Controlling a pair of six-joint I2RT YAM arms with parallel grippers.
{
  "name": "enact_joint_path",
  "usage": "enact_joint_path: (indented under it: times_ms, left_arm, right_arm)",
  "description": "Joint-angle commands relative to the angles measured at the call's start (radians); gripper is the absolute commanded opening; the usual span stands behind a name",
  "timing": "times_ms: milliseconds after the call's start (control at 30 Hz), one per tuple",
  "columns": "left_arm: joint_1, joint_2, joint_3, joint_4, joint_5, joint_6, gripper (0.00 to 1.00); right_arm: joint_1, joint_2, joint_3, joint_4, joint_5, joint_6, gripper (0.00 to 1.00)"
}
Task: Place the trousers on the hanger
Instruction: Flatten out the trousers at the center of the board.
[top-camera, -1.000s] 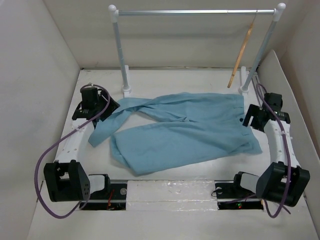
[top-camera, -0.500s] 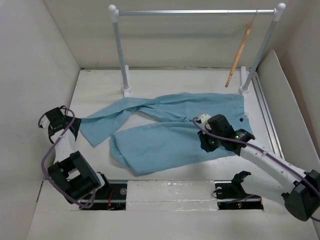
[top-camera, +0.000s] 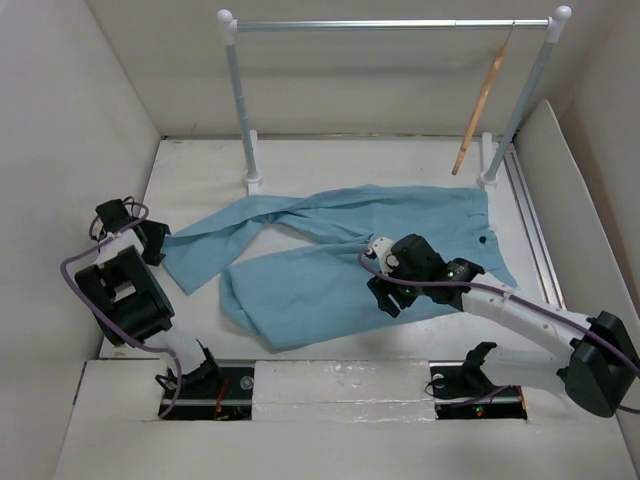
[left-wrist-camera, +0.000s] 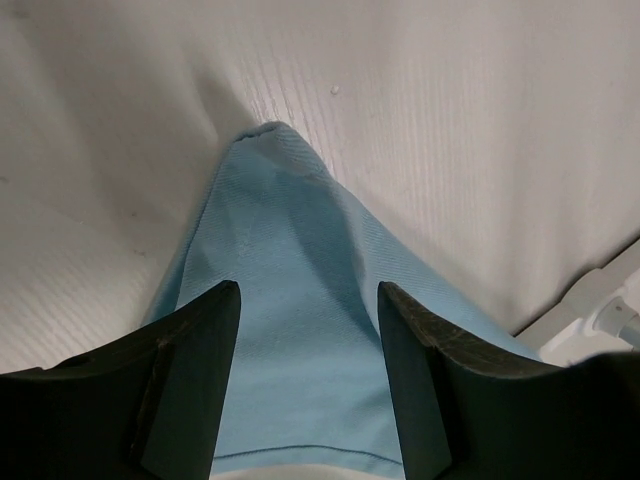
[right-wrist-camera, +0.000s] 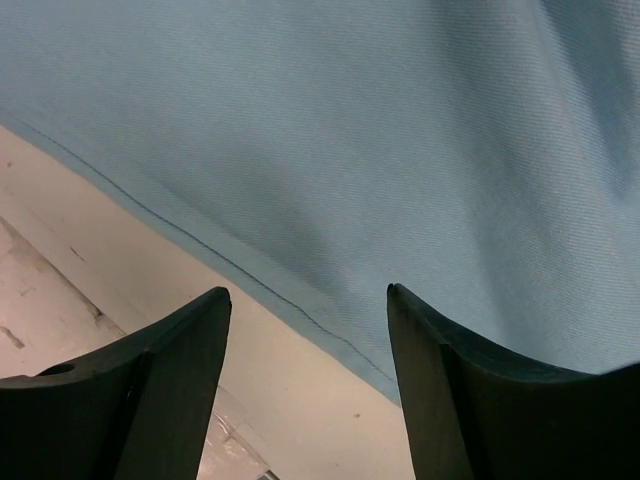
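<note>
The light blue trousers (top-camera: 330, 250) lie spread flat on the table, waistband at the right, two legs running left. The wooden hanger (top-camera: 480, 100) hangs by its hook from the rail at the back right, far from both arms. My left gripper (top-camera: 155, 243) is open at the far-left leg end; in the left wrist view the gripper (left-wrist-camera: 308, 287) has the leg cloth (left-wrist-camera: 285, 230) between its open fingers. My right gripper (top-camera: 383, 293) is open and low over the near leg's front edge; in the right wrist view the gripper (right-wrist-camera: 306, 290) straddles the side edge of the trousers (right-wrist-camera: 350, 130).
A white-and-silver clothes rail (top-camera: 390, 24) spans the back on two posts (top-camera: 245, 120). White walls close in the left, back and right. A raised white ledge (top-camera: 340, 385) with the arm bases runs along the front. A metal track (top-camera: 530, 230) runs down the right side.
The left gripper has shifted left to the leg end. The right gripper has moved left and nearer, along the trousers to the near leg's front edge. The trousers lie as before.
</note>
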Motion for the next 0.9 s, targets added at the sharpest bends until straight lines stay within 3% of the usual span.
enact_joint_path:
  times_ms: [0, 133, 267, 333, 367, 567, 633, 667, 800, 833, 867]
  left_arm:
    - [0.003, 0.049, 0.049, 0.052, 0.051, -0.001, 0.52]
    - [0.003, 0.129, 0.098, 0.081, 0.089, 0.002, 0.46]
    - [0.003, 0.167, 0.132, 0.15, 0.127, -0.013, 0.37]
    - [0.003, 0.216, 0.193, 0.157, 0.147, -0.01, 0.08]
    - [0.003, 0.236, 0.222, 0.157, 0.144, -0.01, 0.01]
    - [-0.08, 0.394, 0.545, 0.068, 0.074, 0.025, 0.0]
    - [-0.109, 0.466, 0.645, 0.043, 0.046, 0.041, 0.0]
    - [-0.123, 0.494, 0.764, 0.022, 0.019, 0.059, 0.0]
    - [-0.166, 0.615, 1.0, -0.165, -0.027, 0.124, 0.0]
    - [-0.166, 0.626, 1.026, -0.193, -0.032, 0.134, 0.02]
    - [-0.166, 0.617, 1.023, -0.214, -0.037, 0.147, 0.12]
  right_arm:
    - [0.016, 0.005, 0.026, 0.071, 0.0, 0.028, 0.7]
    - [0.026, -0.001, 0.025, 0.053, 0.063, 0.1, 0.7]
    - [0.026, 0.011, -0.015, 0.1, 0.058, 0.119, 0.82]
    - [0.026, 0.101, -0.02, 0.134, 0.039, 0.116, 0.85]
    - [0.026, 0.101, -0.008, 0.125, 0.049, 0.116, 0.85]
    - [0.061, 0.282, 0.032, 0.136, 0.097, 0.143, 0.86]
    - [0.073, 0.311, 0.039, 0.143, 0.097, 0.156, 0.79]
    - [0.09, 0.339, 0.043, 0.139, 0.098, 0.17, 0.72]
    - [0.183, 0.377, 0.06, 0.111, 0.095, 0.206, 0.34]
    - [0.206, 0.38, 0.056, 0.105, 0.089, 0.213, 0.26]
    - [0.252, 0.379, 0.048, 0.094, 0.083, 0.223, 0.19]
